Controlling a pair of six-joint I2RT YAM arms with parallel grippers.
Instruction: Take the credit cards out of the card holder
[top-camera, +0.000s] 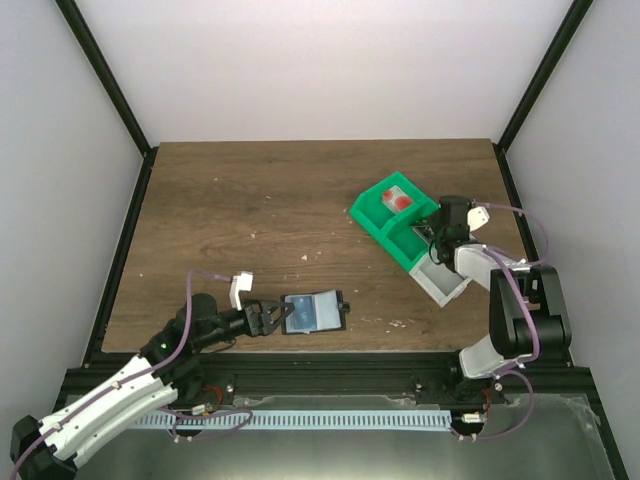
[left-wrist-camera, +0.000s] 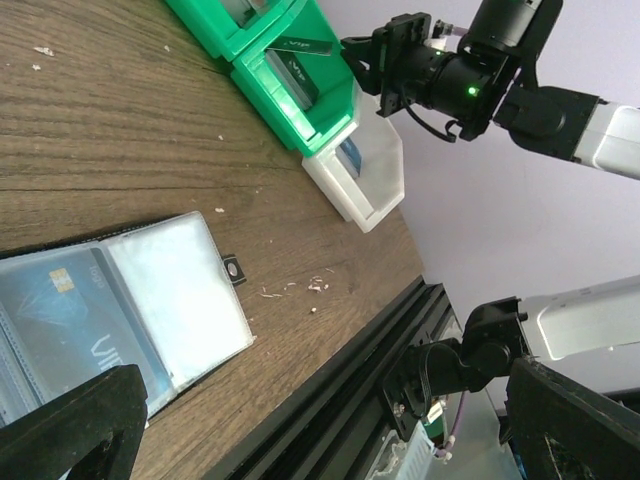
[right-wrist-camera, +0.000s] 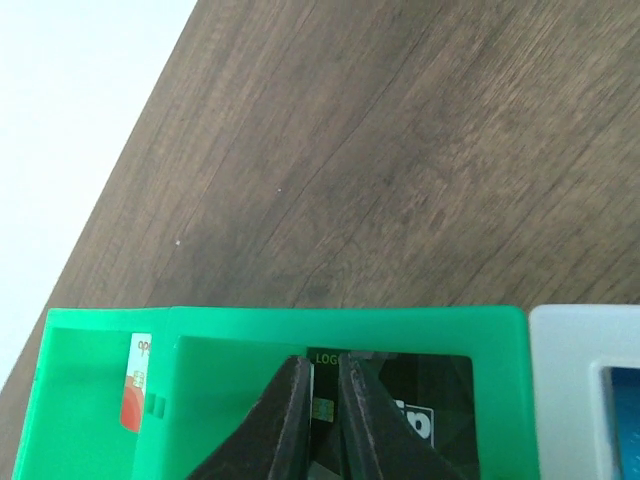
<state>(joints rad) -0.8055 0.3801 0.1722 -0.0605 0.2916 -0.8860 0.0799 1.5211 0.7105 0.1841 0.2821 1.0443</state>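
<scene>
Black fingers (left-wrist-camera: 70, 430) of the left gripper (left-wrist-camera: 325, 425) stand wide open with nothing between them, just short of the card holder (left-wrist-camera: 175, 290), which lies open on the table (left-wrist-camera: 120, 130). One dark blue card (left-wrist-camera: 60, 320) sits in its slot, so the job isn't finished. Farther off, the right gripper (left-wrist-camera: 352, 62) hangs over the green tray (left-wrist-camera: 300, 125).

From the right wrist, its jaws are nearly together, only a slit between them. Two dark cards are at and under the tips, in the compartment beside the white tray (right-wrist-camera: 560, 340). Whether the jaws grip one I cannot tell. One white-and-red card (right-wrist-camera: 135, 400) lies in the other green compartment. A blue sliver (right-wrist-camera: 622, 420) in the white tray is perhaps a fourth.

From above I count one holder, two trays and two arms. I'd judge about four cards out and at least one to go.
</scene>
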